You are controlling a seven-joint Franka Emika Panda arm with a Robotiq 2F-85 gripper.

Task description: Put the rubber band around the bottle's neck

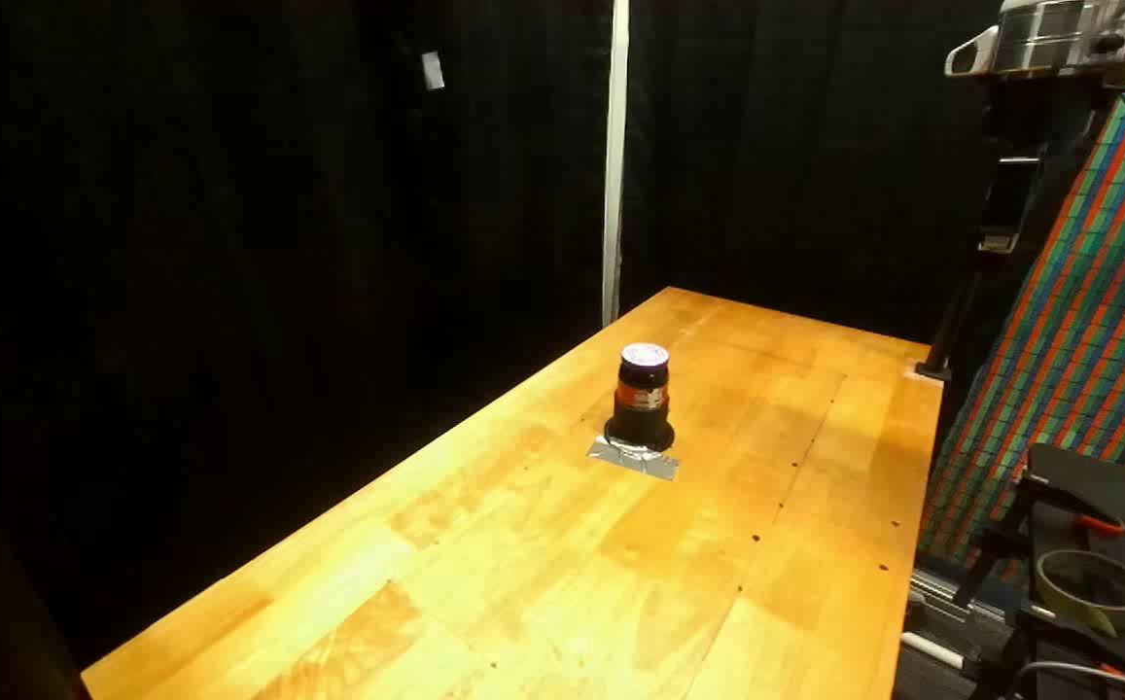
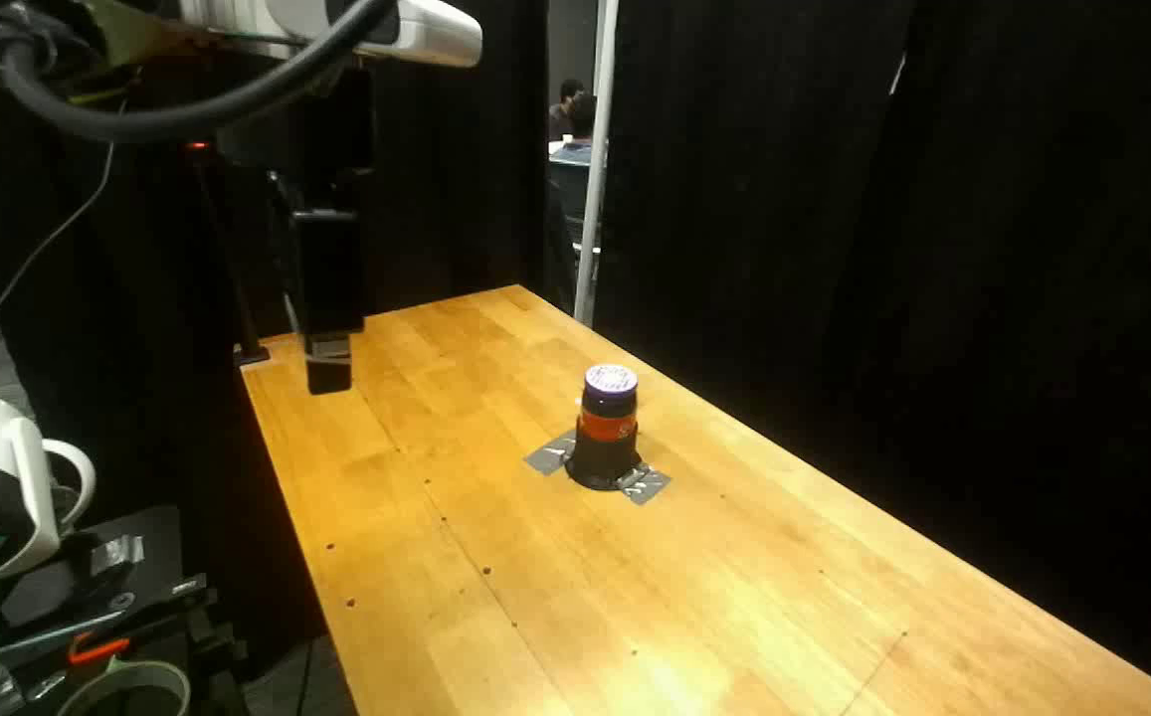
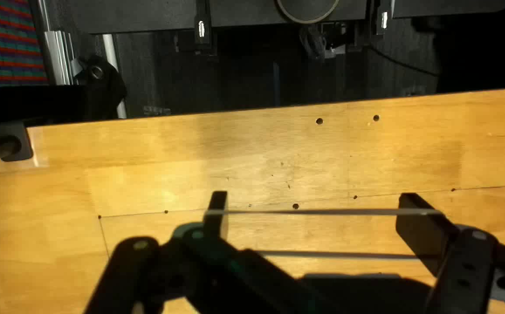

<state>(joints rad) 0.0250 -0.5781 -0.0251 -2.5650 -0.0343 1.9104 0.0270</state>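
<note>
The bottle stands upright on the wooden table in both exterior views (image 1: 642, 394) (image 2: 609, 426). It has a dark body, an orange-red label band and a pale purple-edged lid. Its lower part sits in a black flared holder (image 2: 603, 463). My gripper (image 3: 315, 205) is open in the wrist view, its fingers wide apart. A thin grey rubber band (image 3: 313, 212) is stretched around both fingers. In both exterior views the gripper (image 1: 998, 238) (image 2: 328, 370) hangs above the table's far side, well apart from the bottle. The bottle is out of the wrist view.
Silver tape (image 1: 645, 463) holds the holder to the wooden table (image 1: 766, 603). A black pole (image 2: 249, 353) stands at a table corner. A black cart (image 1: 1107, 506) with a tape roll (image 1: 1095, 588) stands beside the table. Black curtains hang around.
</note>
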